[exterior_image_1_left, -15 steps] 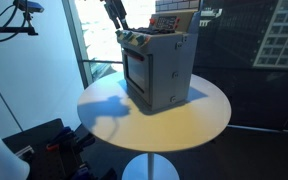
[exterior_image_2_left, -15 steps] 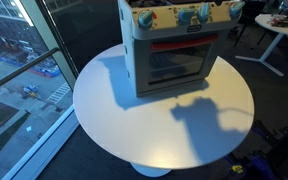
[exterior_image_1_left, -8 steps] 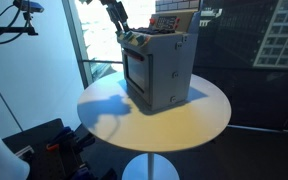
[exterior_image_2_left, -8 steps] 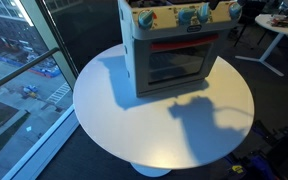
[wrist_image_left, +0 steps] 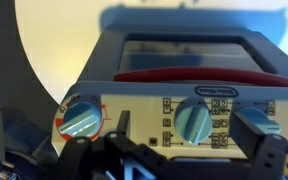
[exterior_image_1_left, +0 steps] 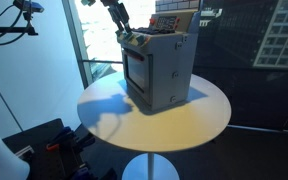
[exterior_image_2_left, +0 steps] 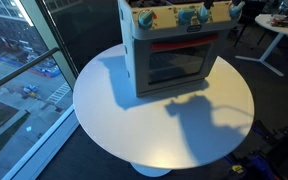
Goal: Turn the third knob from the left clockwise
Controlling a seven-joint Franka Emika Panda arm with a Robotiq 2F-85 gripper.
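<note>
Toy oven (exterior_image_2_left: 174,60): stands on the round table (exterior_image_2_left: 114,120)
Third knob (wrist_image_left: 256,122): on the oven's top strip, facing the gripper (wrist_image_left: 146,150)
Gripper: close by the knobs, fingers wide apart, empty, so it can fit round one

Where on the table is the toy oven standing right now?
In an exterior view the toy oven stands on the round white table, toward its far edge, with its glass door facing the bare near half.
</note>
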